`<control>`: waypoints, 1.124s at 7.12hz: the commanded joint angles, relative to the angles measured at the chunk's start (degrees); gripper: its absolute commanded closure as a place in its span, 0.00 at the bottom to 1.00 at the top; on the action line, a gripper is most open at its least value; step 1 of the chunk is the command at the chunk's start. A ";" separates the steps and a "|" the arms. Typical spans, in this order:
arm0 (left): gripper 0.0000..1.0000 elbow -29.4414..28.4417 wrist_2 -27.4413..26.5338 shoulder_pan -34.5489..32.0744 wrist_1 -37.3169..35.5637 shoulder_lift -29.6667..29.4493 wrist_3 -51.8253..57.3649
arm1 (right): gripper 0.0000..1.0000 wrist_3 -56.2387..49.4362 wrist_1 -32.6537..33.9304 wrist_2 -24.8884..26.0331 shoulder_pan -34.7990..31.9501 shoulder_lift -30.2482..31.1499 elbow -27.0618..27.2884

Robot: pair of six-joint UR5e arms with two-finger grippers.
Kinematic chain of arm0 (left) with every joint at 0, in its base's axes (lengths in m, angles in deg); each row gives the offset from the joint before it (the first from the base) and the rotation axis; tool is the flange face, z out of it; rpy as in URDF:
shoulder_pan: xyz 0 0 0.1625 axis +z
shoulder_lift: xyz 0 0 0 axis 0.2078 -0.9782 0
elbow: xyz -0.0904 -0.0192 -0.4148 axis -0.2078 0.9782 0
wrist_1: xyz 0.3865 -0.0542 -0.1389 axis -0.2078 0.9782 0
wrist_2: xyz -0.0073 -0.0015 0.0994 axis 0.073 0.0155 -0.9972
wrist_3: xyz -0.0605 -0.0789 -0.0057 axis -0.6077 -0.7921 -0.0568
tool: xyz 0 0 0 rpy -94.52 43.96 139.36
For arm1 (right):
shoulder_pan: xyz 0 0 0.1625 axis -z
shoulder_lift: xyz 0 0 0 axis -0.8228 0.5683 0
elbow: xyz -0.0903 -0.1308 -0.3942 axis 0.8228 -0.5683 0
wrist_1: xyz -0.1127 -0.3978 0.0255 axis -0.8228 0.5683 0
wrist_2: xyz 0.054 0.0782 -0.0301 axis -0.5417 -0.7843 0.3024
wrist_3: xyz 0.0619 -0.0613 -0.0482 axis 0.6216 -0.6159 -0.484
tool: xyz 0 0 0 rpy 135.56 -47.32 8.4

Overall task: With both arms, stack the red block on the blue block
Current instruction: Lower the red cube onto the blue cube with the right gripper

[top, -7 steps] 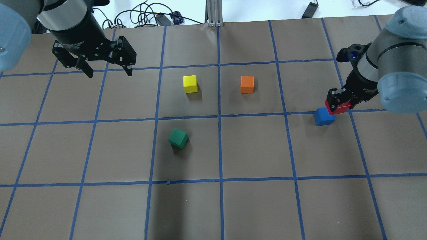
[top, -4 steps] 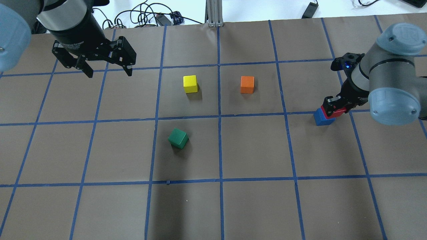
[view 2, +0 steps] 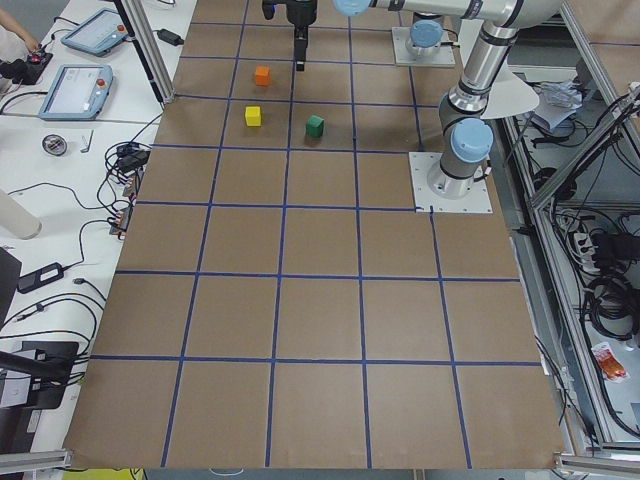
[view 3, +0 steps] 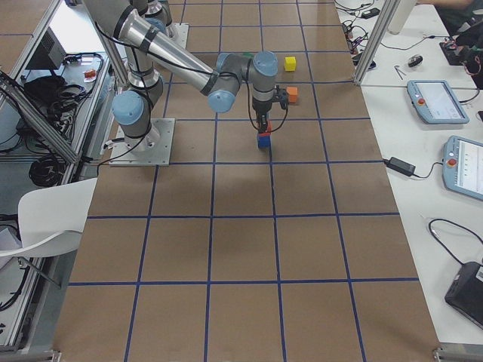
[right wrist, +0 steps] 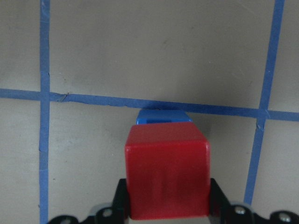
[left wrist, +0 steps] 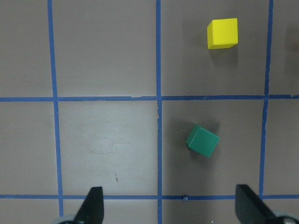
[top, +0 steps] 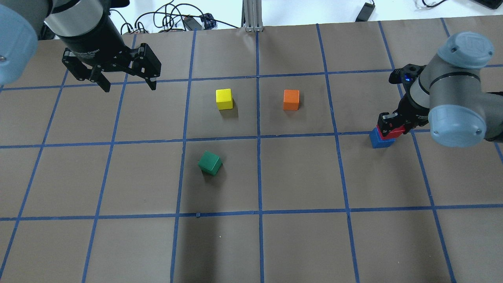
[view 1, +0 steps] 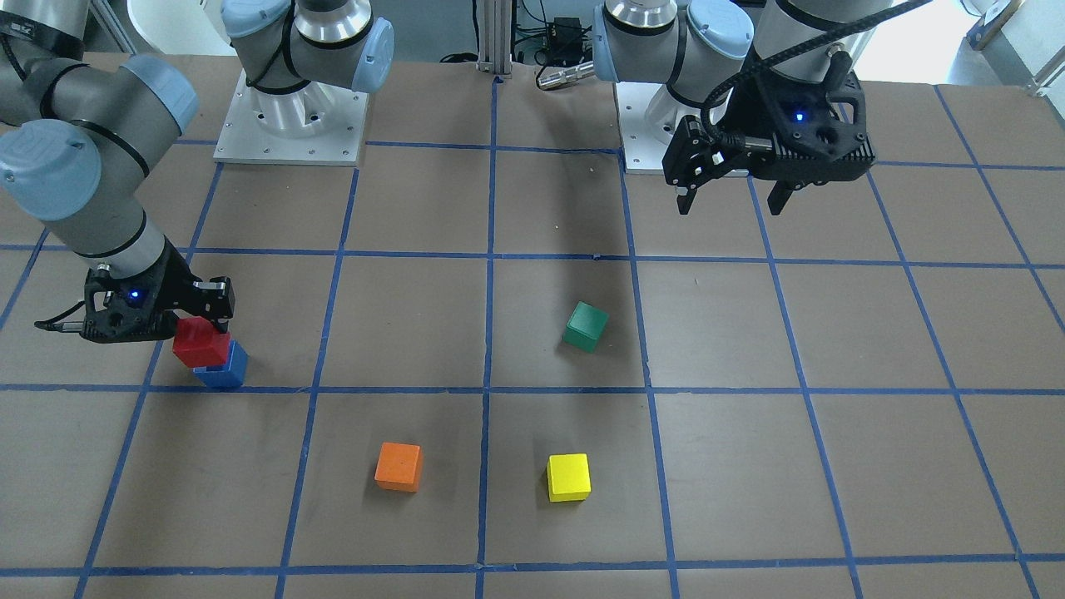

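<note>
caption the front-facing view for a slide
Right gripper holds the red block over the blue block; left gripper hangs open.

A brown paper sheet [top: 302, 173] covers the table, crossed by blue tape lines [top: 259, 177] into a grid of large squares. Beyond its far edge a white bench [top: 306, 11] carries tangled black cables [top: 165, 19], and an aluminium post [top: 251, 15] rises at the middle. A teach pendant [view 3: 434, 102] lies on the white side table (screen up, a second one just nearer the camera). A white chair [view 3: 45, 219] stands beside the metal frame [view 3: 38, 117]. The light is even, the shadows soft.
</note>
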 commanded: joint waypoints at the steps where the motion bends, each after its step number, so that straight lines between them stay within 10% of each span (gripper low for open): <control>1: 0.00 0.02 0.00 0.00 -0.02 -0.01 0.04 | 1.00 0.28 0.14 0.09 0.00 -0.49 0.00; 7: 0.00 0.02 0.09 0.00 0.07 -0.01 0.04 | 1.00 0.46 0.05 0.00 0.00 -1.45 -0.36; 8: 0.00 0.02 0.00 0.00 -0.02 -0.01 0.04 | 0.58 0.46 0.14 0.09 0.00 -1.45 -0.36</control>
